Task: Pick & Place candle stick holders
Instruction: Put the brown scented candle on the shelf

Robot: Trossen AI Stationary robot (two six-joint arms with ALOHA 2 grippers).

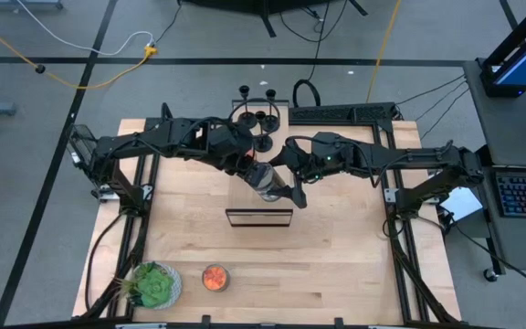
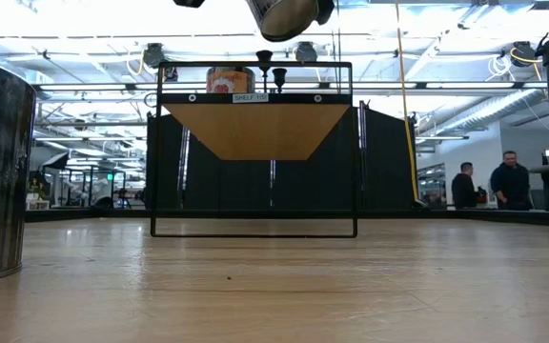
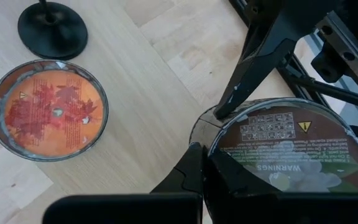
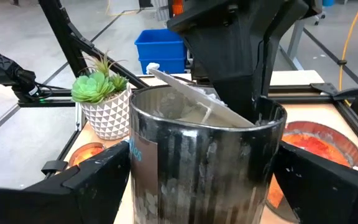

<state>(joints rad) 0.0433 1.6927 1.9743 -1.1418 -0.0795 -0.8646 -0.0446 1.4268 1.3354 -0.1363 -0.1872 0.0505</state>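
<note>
A silver candle tin [image 1: 268,180] hangs high over the table's middle between both arms; it shows at the top of the low view [image 2: 289,14]. My left gripper [image 3: 202,155] is shut at the tin's top. My right gripper [image 4: 204,186] has one finger on each side of the tin [image 4: 204,168]. A round face with a WARNINGS label [image 3: 284,143] lies aslant in the tin's mouth. Several black candle stick holders [image 1: 254,117] stand on their round bases at the table's far middle. One such base [image 3: 53,28] shows in the left wrist view. My left gripper comes slanting down from above, fingers shut at the edge of the labelled round face [image 3: 213,146]. One finger [image 4: 260,106] reaches down inside the rim. Whether it pinches the tin's wall or the face itself, I cannot tell. My right gripper holds the tin by its side wall [image 4: 142,180], one finger [image 4: 104,180] on each of two opposite sides. The fingers come about level from the table's right. The tin is lifted clear of the table, its open end toward my left gripper.
A black wire-frame shelf [image 1: 258,217] stands just nearer than the tin. A potted succulent [image 1: 153,285] and an orange candle tin [image 1: 215,277] sit at the near left. Another orange-topped tin [image 3: 47,111] lies beside a holder's base. People stand beyond the table [image 2: 489,186].
</note>
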